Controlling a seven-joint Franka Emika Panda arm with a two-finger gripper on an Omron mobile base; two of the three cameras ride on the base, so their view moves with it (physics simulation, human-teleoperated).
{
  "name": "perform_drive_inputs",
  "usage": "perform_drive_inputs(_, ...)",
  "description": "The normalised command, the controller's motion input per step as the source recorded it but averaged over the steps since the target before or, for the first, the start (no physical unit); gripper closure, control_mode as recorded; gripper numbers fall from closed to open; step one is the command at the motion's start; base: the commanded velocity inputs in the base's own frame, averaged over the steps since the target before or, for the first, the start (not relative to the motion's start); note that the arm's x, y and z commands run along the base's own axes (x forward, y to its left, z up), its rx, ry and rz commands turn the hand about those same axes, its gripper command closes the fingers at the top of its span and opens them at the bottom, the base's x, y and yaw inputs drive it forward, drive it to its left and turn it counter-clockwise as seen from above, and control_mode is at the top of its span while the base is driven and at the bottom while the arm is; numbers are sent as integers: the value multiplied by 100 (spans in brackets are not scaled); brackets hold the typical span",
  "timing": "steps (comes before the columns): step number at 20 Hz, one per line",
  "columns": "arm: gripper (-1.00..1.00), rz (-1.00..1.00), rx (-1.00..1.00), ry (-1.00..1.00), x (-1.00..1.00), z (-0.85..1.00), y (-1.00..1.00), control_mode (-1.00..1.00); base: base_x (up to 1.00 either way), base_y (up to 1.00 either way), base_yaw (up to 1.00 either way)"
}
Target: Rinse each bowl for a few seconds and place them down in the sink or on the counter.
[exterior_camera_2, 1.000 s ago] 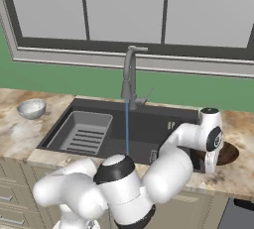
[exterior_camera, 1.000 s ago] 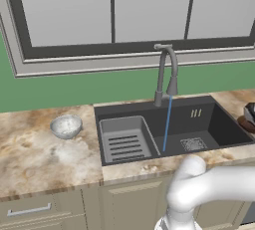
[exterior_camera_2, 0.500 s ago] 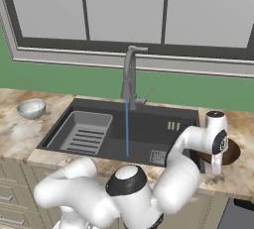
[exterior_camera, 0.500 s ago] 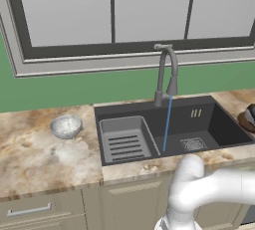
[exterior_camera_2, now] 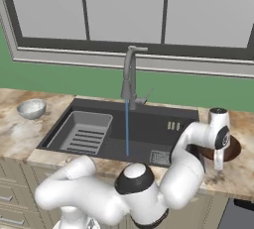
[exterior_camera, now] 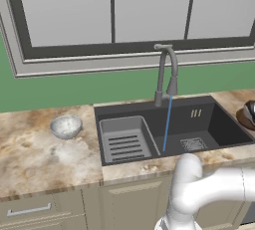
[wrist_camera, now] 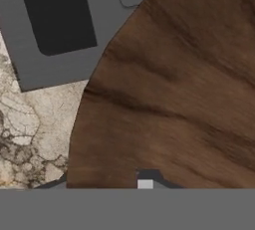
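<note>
The dark reddish-brown bowl (exterior_camera_2: 233,148) sits on the counter (exterior_camera_2: 12,129) right of the sink (exterior_camera_2: 149,124). My gripper (exterior_camera_2: 219,166) points down at its near rim; the opening of the jaws does not show. In the hand view its wood-grained surface (wrist_camera: 174,89) lies close under a dark fingertip (wrist_camera: 146,176), beside marbled counter (wrist_camera: 30,134). From the left base view this bowl (exterior_camera: 245,119) is at the right edge with the gripper (exterior_camera: 250,108) over it. The speckled grey-white bowl (exterior_camera: 65,126) (exterior_camera_2: 31,108) stands upright on the counter (exterior_camera: 30,159) left of the sink (exterior_camera: 219,129).
The grey gooseneck faucet (exterior_camera: 167,69) (exterior_camera_2: 130,74) runs a thin blue stream (exterior_camera: 167,124) into the basin. A grey slotted tray (exterior_camera: 124,142) fills the sink's left half. Behind the counter are a green wall and a window. My white arm crosses low in front.
The hand has moved a little to the right, at the brown bowl's rim, and the elbow has swung across in front. The water keeps running; the speckled bowl has not moved.
</note>
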Motion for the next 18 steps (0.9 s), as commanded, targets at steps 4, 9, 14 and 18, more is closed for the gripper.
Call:
perform_drive_inputs(4,-100,0,3,3,16,-6,-27,-100,0,0,0)
perform_drive_inputs(9,-100,0,4,0,1,0,-32,-100,0,0,0)
perform_drive_inputs(14,-100,0,6,0,-13,27,-10,-100,0,0,0)
perform_drive_inputs(18,-100,0,6,-3,-39,88,10,-100,0,0,0)
